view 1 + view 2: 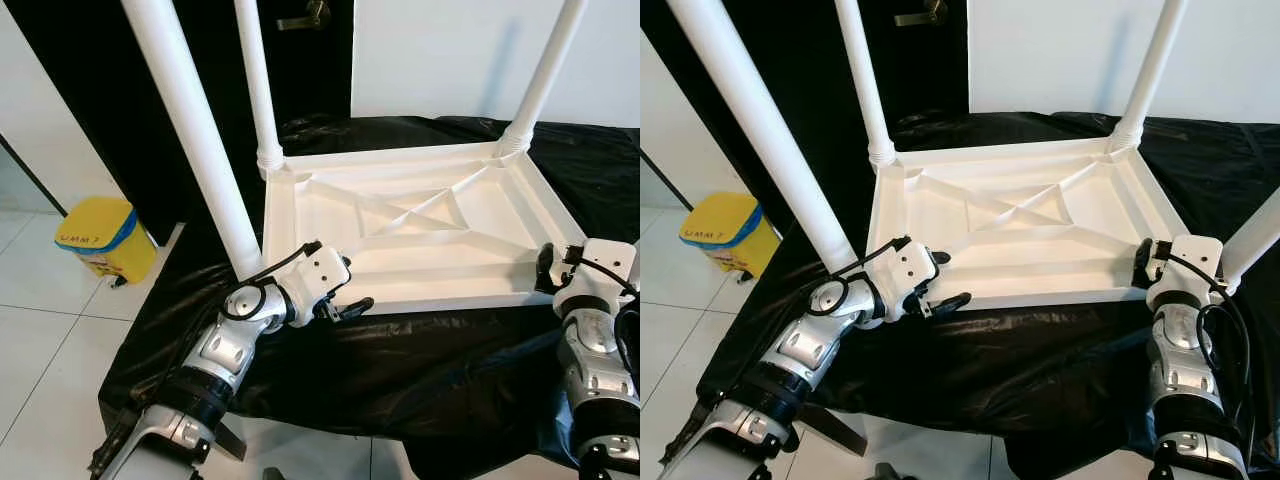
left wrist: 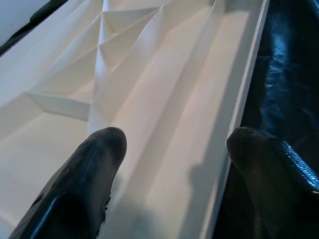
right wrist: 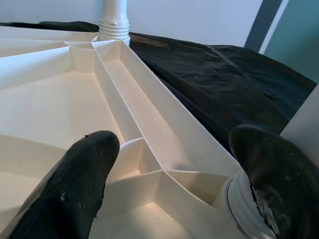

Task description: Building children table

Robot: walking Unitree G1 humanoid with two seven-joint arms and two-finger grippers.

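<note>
White plastic children's table (image 1: 420, 215) lies upside-down on black-draped worktop (image 1: 420, 350), legs fitted. Left pincer (image 1: 335, 300) & right pincer (image 1: 1155, 262), both open, straddle near rim & near right corner respectively; next: clamp, flip upright.

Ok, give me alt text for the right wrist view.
Right claw open, one black finger either side of the near corner of an upturned white table top on black sheeting. A white leg stands at the far corner.

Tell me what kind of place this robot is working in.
Probably a room in a home: tiled floor, a dark door with a lever handle, a small yellow bin, and an upturned white table on black sheeting.
</note>
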